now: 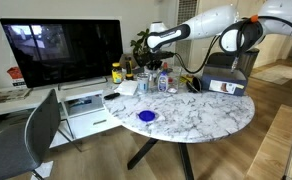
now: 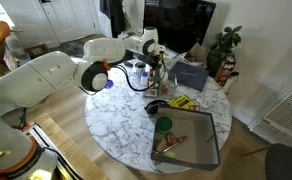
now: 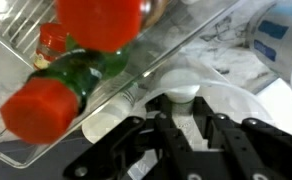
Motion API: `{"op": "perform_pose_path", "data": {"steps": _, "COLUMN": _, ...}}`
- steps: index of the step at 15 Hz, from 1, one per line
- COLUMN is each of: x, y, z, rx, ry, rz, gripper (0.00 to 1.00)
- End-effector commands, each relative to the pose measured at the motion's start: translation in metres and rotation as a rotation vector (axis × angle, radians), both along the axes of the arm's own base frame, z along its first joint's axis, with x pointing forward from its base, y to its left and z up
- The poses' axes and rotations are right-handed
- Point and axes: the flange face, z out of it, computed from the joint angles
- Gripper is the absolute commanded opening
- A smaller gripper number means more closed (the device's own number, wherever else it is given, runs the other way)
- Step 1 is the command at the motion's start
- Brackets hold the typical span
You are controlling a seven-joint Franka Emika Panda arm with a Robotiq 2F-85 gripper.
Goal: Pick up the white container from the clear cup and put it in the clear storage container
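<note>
In the wrist view the white container [image 3: 183, 93] stands between my gripper's [image 3: 183, 106] two black fingertips, which are drawn in narrowly on it. The clear cup [image 3: 238, 102] shows as a pale round rim around it. The clear storage container [image 3: 136, 72] lies just beyond to the left and holds red-capped bottles [image 3: 41, 108]. In both exterior views the gripper [image 1: 148, 44] [image 2: 151, 55] hangs over the cluster of items at the table's far side. The white container is too small to make out there.
On the round marble table [image 1: 201, 110] a blue lid [image 1: 146, 116] lies near the front. A grey tray [image 2: 198, 150], a green lid [image 2: 164, 125] and a yellow item [image 2: 178, 102] also lie on it. A monitor [image 1: 66, 50] and a dark box [image 1: 226, 78] stand beside the cluster.
</note>
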Motion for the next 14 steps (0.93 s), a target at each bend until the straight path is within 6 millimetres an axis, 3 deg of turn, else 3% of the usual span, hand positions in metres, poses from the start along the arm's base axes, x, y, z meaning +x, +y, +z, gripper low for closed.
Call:
{"op": "perform_pose_path", "data": {"steps": 1, "x": -0.010, "y": 0.001, "z": -0.016, "rx": -0.045, "ry": 0.101, "rz": -0.005, "gripper": 0.34}}
{"op": "perform_pose_path", "data": {"steps": 2, "x": -0.012, "y": 0.001, "z": -0.017, "rx": -0.052, "ry": 0.120, "rz": 0.000, "gripper": 0.35}}
{"op": "perform_pose_path", "data": {"steps": 4, "x": -0.017, "y": 0.003, "z": -0.024, "rx": -0.060, "ry": 0.174, "rz": 0.011, "gripper": 0.54}}
{"op": "perform_pose_path", "data": {"steps": 5, "x": -0.018, "y": 0.005, "z": -0.023, "rx": -0.059, "ry": 0.181, "rz": 0.018, "gripper": 0.56}}
{"op": "perform_pose_path", "data": {"steps": 6, "x": -0.018, "y": 0.007, "z": -0.024, "rx": -0.058, "ry": 0.182, "rz": 0.026, "gripper": 0.48}}
{"op": "perform_pose_path", "data": {"steps": 7, "x": -0.018, "y": 0.008, "z": -0.025, "rx": -0.060, "ry": 0.177, "rz": 0.033, "gripper": 0.22}}
{"op": "perform_pose_path", "data": {"steps": 9, "x": -0.017, "y": 0.010, "z": -0.025, "rx": -0.064, "ry": 0.177, "rz": 0.043, "gripper": 0.22}}
{"op": "perform_pose_path", "data": {"steps": 10, "x": -0.017, "y": 0.011, "z": -0.023, "rx": -0.064, "ry": 0.174, "rz": 0.047, "gripper": 0.15}}
{"op": "perform_pose_path", "data": {"steps": 14, "x": -0.013, "y": 0.021, "z": -0.002, "rx": -0.036, "ry": 0.142, "rz": 0.059, "gripper": 0.07}}
